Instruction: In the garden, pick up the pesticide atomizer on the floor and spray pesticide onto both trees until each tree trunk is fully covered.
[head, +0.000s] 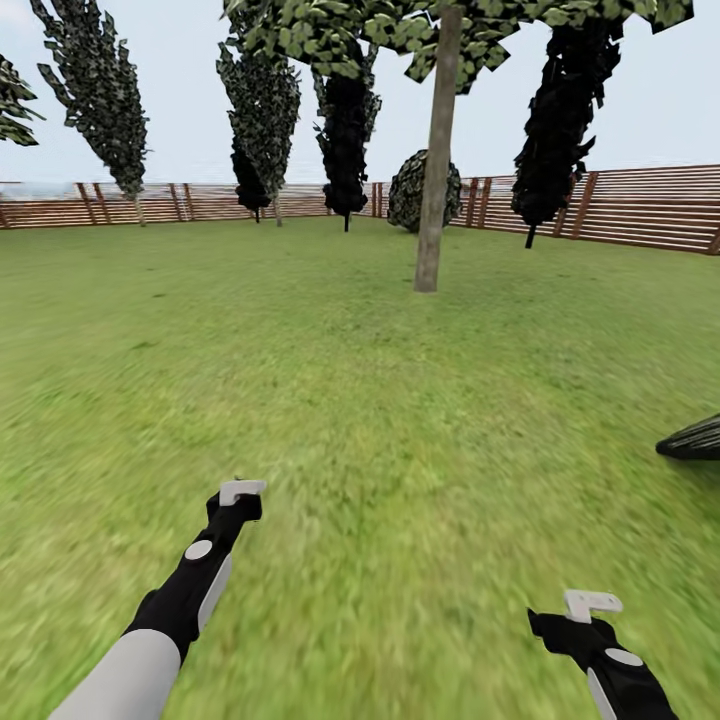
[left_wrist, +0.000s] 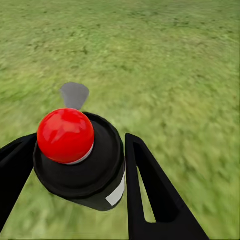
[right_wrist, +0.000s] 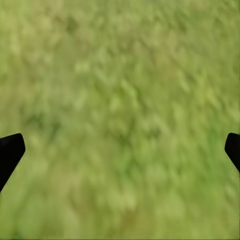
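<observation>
The pesticide atomizer (left_wrist: 82, 165), a small black can with a red ball on top, sits between the two black fingers of my left gripper (left_wrist: 80, 142), which is shut on it. In the head view the left gripper (head: 243, 492) hovers low over the grass at lower left. At lower right my right gripper (head: 592, 604) is open, its fingertips (right_wrist: 11, 150) wide apart over bare grass. One tree trunk (head: 437, 170), grey-brown and straight, stands well ahead on the lawn, a little right of centre, under a light green crown (head: 340, 30).
The brown slat fence (head: 640, 205) rings the lawn at the back. Dark narrow cypress-like trees (head: 345, 130) and a round bush (head: 410, 190) stand along it. A dark ribbed object (head: 693, 440) juts in at the right edge. Grass stretches between me and the trunk.
</observation>
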